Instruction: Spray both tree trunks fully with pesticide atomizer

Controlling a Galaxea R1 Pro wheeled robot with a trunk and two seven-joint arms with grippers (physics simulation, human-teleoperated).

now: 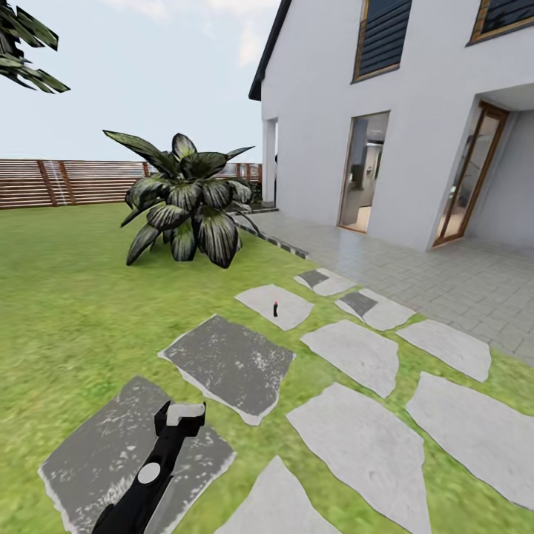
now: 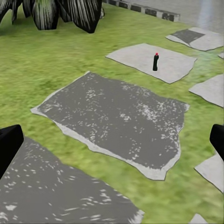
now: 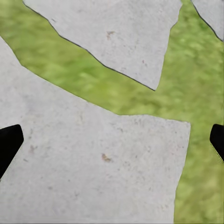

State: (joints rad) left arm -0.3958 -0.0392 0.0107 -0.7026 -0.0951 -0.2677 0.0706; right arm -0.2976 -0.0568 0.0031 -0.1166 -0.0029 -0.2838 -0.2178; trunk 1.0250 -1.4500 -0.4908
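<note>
Well ahead of the spread left fingers (image 2: 9, 147), the pesticide atomizer (image 2: 155, 61) stands upright.

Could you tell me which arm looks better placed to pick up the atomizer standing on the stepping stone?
Left, probably: its open claw faces the pesticide atomizer; the right wrist view shows paving and grass.

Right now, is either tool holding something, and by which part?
Nothing is held. Both tools are open and empty; the pesticide atomizer stands upright on a paving stone, ahead of the left tool.
</note>
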